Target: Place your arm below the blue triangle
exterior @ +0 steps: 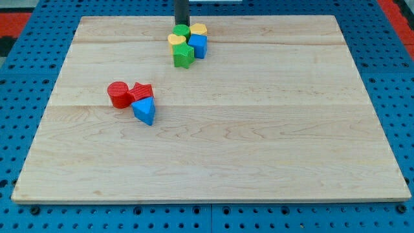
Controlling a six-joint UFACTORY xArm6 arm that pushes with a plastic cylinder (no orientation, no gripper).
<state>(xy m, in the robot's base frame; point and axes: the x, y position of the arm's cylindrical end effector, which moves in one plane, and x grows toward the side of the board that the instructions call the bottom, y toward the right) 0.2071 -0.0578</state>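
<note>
Blue triangle (145, 111) lies well away from my tip (182, 26), down the view and to its left, touching a red star-like block (141, 92) just above it, with a red cylinder (118, 94) beside that; my tip is a bare rod, with nothing to open or close and nothing held; it stands near the board's (272, 149) top edge, right behind a tight cluster; that cluster sits just below my tip: a green round block (181, 31), a yellow block (198, 29) to its right, another yellow block (176, 40), a blue block (198, 45) and a green star (184, 55). To do this well, I judge the tip should swing out sideways around the cluster, not straight through it, then travel down past the red pair with clear margin and stop on bare wood just under the triangle without nudging it; the cluster is the nearest obstacle, the red blocks the later one.
</note>
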